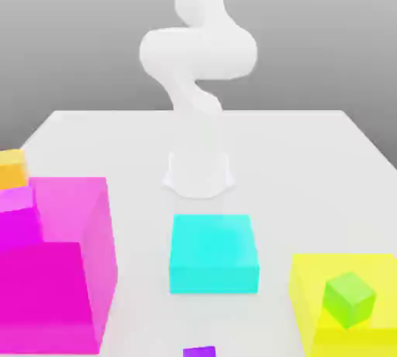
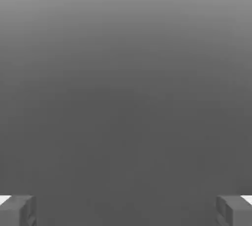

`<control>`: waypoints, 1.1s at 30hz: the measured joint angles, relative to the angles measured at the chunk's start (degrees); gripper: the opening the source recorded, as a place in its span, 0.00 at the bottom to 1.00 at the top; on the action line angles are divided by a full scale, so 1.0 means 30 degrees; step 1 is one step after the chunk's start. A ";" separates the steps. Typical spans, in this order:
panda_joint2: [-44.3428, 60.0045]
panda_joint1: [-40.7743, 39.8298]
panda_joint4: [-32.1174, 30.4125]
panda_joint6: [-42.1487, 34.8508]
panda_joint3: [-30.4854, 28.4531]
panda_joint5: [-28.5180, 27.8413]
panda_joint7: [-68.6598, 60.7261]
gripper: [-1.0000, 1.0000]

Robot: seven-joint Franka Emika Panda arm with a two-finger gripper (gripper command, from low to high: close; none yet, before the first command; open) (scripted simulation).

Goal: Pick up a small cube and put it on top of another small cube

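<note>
The claw (image 2: 126, 212) stands spread wide with nothing between its tips, one grey fingertip (image 2: 17, 211) at each lower corner of the hand view and only blank grey ahead. In the exterior view the white arm (image 1: 198, 53) rises from its base at the middle of the tabletop (image 1: 310, 146) and curls over in the upper centre of the frame, well apart from every block.

The small purple cube (image 1: 199, 351) sits at the very bottom edge, just left of centre, cut off by the frame, below the big cyan block (image 1: 213, 253). A small green cube (image 1: 350, 299) rests tilted on the big yellow block (image 1: 341, 309) at lower right; a small orange cube (image 1: 12, 169) sits at the left edge behind the magenta blocks (image 1: 54, 262).

The purple cube looks rigid, light and glossy, so probably a bit slippery. I'd pinch it squarely across two opposite flat sides, near mid-height.
</note>
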 joint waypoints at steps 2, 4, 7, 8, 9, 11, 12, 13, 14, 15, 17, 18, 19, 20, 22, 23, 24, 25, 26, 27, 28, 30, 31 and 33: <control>0.1475 0.0077 0.0020 0.0448 -0.0062 0.0014 -0.0187 0.50; 0.2882 0.0153 0.0040 0.0873 -0.0126 0.0029 -0.0364 0.50; 0.4965 0.0245 0.0070 0.1503 -0.0206 0.0070 -0.0639 0.50; 0.5657 0.0283 0.0080 0.1712 -0.0239 0.0082 -0.0729 0.50; 0.6350 0.0313 0.0090 0.1921 -0.0265 0.0098 -0.0822 0.50; 0.7735 0.0346 0.0109 0.2339 -0.0293 0.0145 -0.1019 0.50; 0.8427 0.0368 0.0119 0.2548 -0.0312 0.0167 -0.1115 0.50; 0.9120 0.0385 0.0129 0.2757 -0.0325 0.0190 -0.1213 0.50; 0.9812 0.0397 0.0139 0.2966 -0.0333 0.0213 -0.1311 0.50; 1.0504 0.0406 0.0149 0.3175 -0.0338 0.0236 -0.1409 0.50; 1.1889 0.0452 0.0171 0.3585 -0.0372 0.0263 -0.1586 0.50; 1.2582 0.0446 0.0183 0.3787 -0.0360 0.0296 -0.1689 0.50; 1.3274 0.0448 0.0191 0.4003 -0.0354 0.0312 -0.1786 0.50; 1.3966 0.0446 0.0200 0.4216 -0.0344 0.0326 -0.1878 0.50; 1.5351 0.0435 0.0219 0.4636 -0.0329 0.0343 -0.2055 0.50; 1.6043 0.0422 0.0229 0.4846 -0.0315 0.0344 -0.2137 0.50; 1.6735 0.0418 0.0239 0.5055 -0.0308 0.0343 -0.2218 0.50; 1.7427 0.0411 0.0249 0.5265 -0.0299 0.0336 -0.2295 0.50; 1.8119 0.0398 0.0258 0.5474 -0.0284 0.0322 -0.2366 0.50; 1.8810 0.0392 0.0268 0.5683 -0.0276 0.0305 -0.2437 0.50; 1.9502 0.0385 0.0278 0.5893 -0.0268 0.0284 -0.2503 0.50; 2.0886 0.0365 0.0414 0.6577 -0.0245 0.0269 -0.2590 0.50; 2.1578 0.0353 0.0540 0.7049 -0.0230 0.0281 -0.2616 0.50; 2.2964 0.0317 0.0827 0.8076 -0.0187 0.0298 -0.2636 0.50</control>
